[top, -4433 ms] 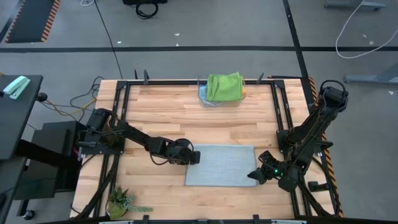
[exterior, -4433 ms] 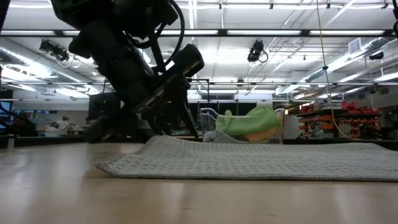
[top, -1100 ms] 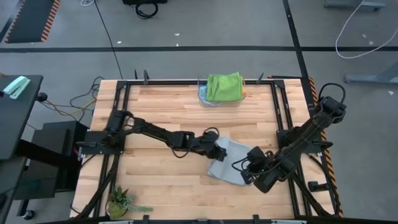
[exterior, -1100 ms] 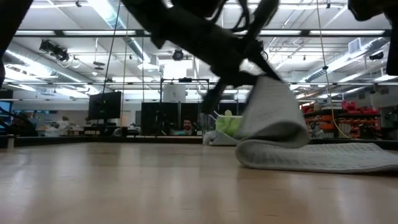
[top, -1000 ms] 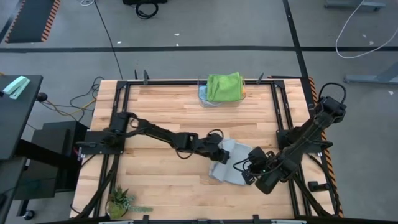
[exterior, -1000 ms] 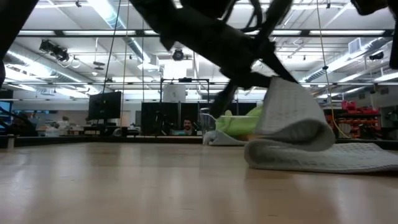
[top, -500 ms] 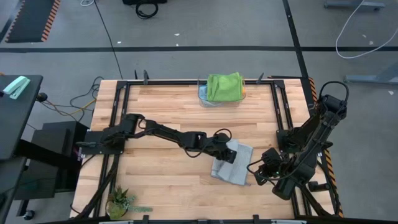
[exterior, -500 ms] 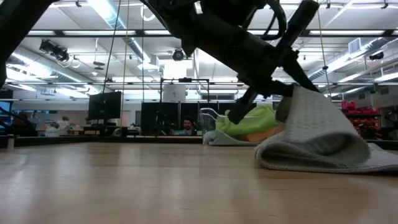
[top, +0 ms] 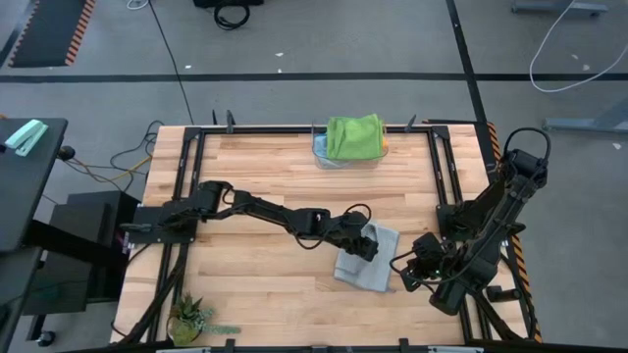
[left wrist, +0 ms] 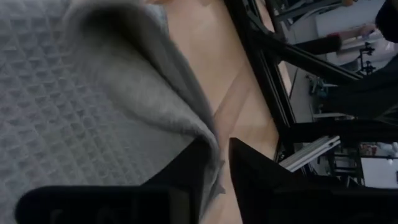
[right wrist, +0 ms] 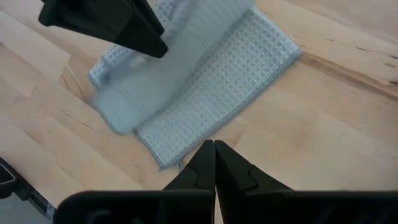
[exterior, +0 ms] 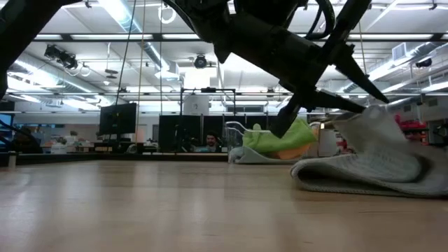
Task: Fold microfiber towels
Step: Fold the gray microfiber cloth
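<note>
Left pincer point(top: 371, 243) | fingers slightly apart over folded grey towel point(top: 369, 265) | right pincer point(top: 404, 273) together, empty

Light grey waffle-textured towel point(right wrist: 205, 74), green towel point(top: 353, 135)

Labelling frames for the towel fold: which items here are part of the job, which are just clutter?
Job:
- grey towel, folded over, under the left gripper
- green towel topping the stack in the clear bin
- right gripper, beside the grey towel

Clutter:
- small plant at the table's corner
</note>
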You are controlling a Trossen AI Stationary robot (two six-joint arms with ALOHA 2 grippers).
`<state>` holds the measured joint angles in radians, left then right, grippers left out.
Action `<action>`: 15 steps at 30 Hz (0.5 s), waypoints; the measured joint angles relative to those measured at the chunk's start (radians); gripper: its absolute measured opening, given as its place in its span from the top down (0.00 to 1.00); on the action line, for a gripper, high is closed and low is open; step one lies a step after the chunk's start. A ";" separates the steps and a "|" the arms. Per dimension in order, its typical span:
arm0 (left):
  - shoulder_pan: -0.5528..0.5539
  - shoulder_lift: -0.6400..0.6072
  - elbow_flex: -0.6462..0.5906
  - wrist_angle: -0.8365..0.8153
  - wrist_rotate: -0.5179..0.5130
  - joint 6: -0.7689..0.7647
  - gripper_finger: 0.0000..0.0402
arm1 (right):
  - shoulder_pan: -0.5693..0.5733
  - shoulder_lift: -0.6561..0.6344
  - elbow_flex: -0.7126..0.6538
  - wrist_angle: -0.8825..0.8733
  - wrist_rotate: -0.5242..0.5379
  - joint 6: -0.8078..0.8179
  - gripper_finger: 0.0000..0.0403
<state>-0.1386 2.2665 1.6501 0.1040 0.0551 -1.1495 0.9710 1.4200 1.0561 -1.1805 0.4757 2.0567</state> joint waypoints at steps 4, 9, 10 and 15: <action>0.003 0.000 0.000 0.005 0.000 0.002 0.72 | 0.000 0.000 0.000 0.001 0.000 0.002 0.98; 0.002 0.000 0.000 0.004 0.000 0.002 0.61 | 0.000 0.000 0.000 0.001 0.000 0.009 0.98; 0.002 0.000 0.000 0.004 0.000 0.002 0.59 | 0.000 0.000 0.000 0.001 0.000 0.009 0.98; 0.003 0.000 0.000 0.003 -0.001 0.017 0.53 | 0.000 0.000 0.000 0.001 0.003 0.009 0.98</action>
<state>-0.1357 2.2665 1.6501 0.1074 0.0544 -1.1322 0.9710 1.4200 1.0561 -1.1797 0.4786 2.0659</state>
